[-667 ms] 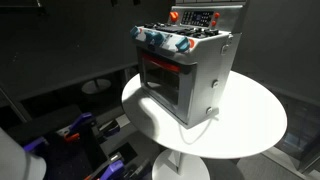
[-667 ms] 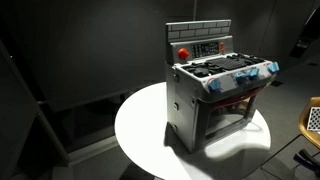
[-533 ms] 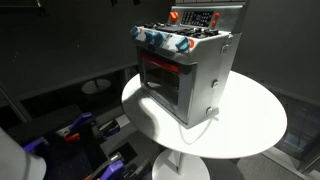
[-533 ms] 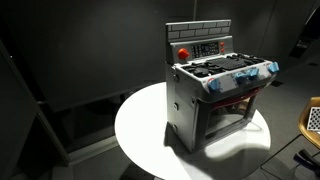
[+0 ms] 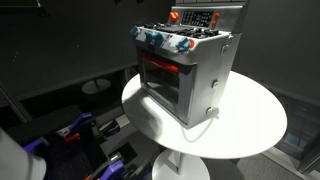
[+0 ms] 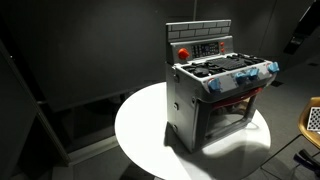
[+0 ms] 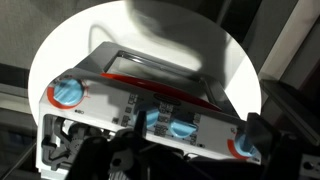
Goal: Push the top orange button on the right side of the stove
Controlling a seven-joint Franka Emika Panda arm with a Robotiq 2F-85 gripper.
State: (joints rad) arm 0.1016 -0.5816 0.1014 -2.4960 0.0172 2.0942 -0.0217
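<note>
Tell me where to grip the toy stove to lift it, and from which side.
Likely the back panel of the stove, from above, pinched front to back: it stands upright and thin above the cooktop, while the body looks too wide.

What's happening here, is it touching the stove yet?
Not by these views. A toy stove stands on a round white table, and in both exterior views nothing is in contact with it. The wrist view looks down on the stove's knob panel from above, so the gripper hangs over it; it is too dark there to tell whether it is open or shut. The red-orange button on the back panel is untouched.
</note>
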